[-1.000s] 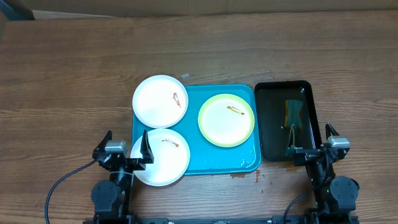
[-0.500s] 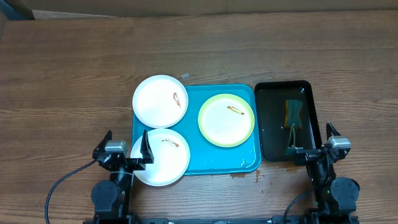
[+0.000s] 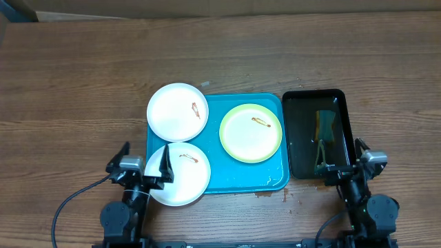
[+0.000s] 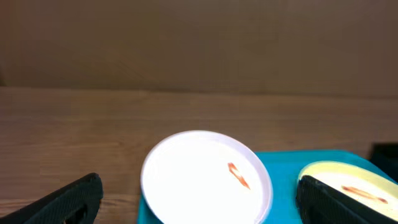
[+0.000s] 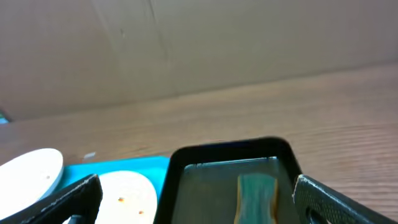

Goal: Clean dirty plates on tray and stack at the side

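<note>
Nearest the rig, both end effectors sit raised at the near edge of the bench (image 3: pixel 83 83), fingers spread wide and holding nothing. The left end effector (image 3: pixel 143 162) is at the near white plate (image 3: pixel 182 176). Its right finger overlaps that plate's left rim from above, without touching it. This plate hangs over the near-left corner of the tray (image 3: pixel 275 176).

The right end effector (image 3: pixel 344 160) faces the near end of the black tray (image 3: pixel 341 96), just right of the blue one. Straight ahead of it lies a green sponge (image 3: pixel 324 124), long axis running near to far, in line with the arm's reach. A thin item in front of the sponge is the right end effector's own left finger.

Farther in, the yellow-green plate (image 3: pixel 251 132) rests fully on the tray's right half, and the far white plate (image 3: pixel 178 111) overhangs the far-left corner. All three plates show a small brown-red smear.

The right arm is plainly nearer the sponge and the left nearer the plates. Probably the right reaches forward for the sponge first.
</note>
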Robot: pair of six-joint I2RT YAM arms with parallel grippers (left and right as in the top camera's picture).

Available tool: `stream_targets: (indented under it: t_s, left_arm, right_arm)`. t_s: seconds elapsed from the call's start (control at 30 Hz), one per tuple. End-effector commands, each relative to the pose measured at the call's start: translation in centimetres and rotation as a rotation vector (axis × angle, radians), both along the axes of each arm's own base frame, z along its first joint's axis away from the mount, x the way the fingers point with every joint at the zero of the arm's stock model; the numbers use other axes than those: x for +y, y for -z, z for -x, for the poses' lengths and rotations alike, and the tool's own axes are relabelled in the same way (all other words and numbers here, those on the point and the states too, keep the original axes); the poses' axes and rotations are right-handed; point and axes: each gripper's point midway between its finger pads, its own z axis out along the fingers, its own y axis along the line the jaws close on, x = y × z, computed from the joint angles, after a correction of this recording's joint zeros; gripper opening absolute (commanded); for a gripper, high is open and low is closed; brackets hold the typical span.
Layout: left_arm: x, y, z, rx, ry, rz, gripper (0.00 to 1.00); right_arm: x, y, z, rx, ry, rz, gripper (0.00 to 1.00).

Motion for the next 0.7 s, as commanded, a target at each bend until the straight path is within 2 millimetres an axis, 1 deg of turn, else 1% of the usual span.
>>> stream_targets:
  t_s: [0.0,0.1,0.17,0.27,0.33,0.43,0.5,0.57,0.6,0.67]
  left_arm:
    - [-1.7,-4.3,1.2,-0.045,0.094,0.019,1.00]
    - [-2.0,-7.6,2.1,-0.016,0.113,0.021,1.00]
    - [-2.1,-9.6,2.3,0.032,0.115,0.024,1.00]
    - [-2.3,-12.0,2.1,0.157,0.129,0.035,1.00]
    - [-3.2,-13.2,1.8,0.271,0.181,0.055,1.00]
    - [-5.4,-13.9,1.4,0.468,0.313,0.120,1.00]
    - [-6.6,-13.5,0.9,0.609,0.381,0.175,1.00]
    - [-6.9,-13.3,-0.3,0.657,0.396,0.193,1.00]
    - [-6.9,-12.9,-1.2,0.684,0.395,0.202,1.00]
    - [-7.2,-11.3,-2.2,0.768,0.402,0.247,1.00]
  right_arm:
    - [-0.3,-6.8,1.1,-0.089,0.015,-0.031,1.00]
    - [-0.3,-10.3,1.1,-0.058,0.015,-0.030,1.00]
    - [-0.3,-12.1,0.5,0.014,0.016,-0.028,1.00]
    - [-0.3,-13.4,-1.0,0.171,0.018,-0.023,1.00]
    - [-0.2,-13.4,-2.5,0.303,0.020,-0.019,1.00]
    - [-0.2,-12.2,-4.3,0.526,0.023,-0.012,1.00]
    - [0.2,-11.0,-5.4,0.706,0.006,-0.016,1.00]
    - [0.9,-10.4,-6.2,0.814,-0.029,-0.033,1.00]
    - [1.2,-9.9,-6.7,0.866,-0.044,-0.043,1.00]
    - [2.4,-9.1,-7.8,0.938,-0.104,-0.080,1.00]
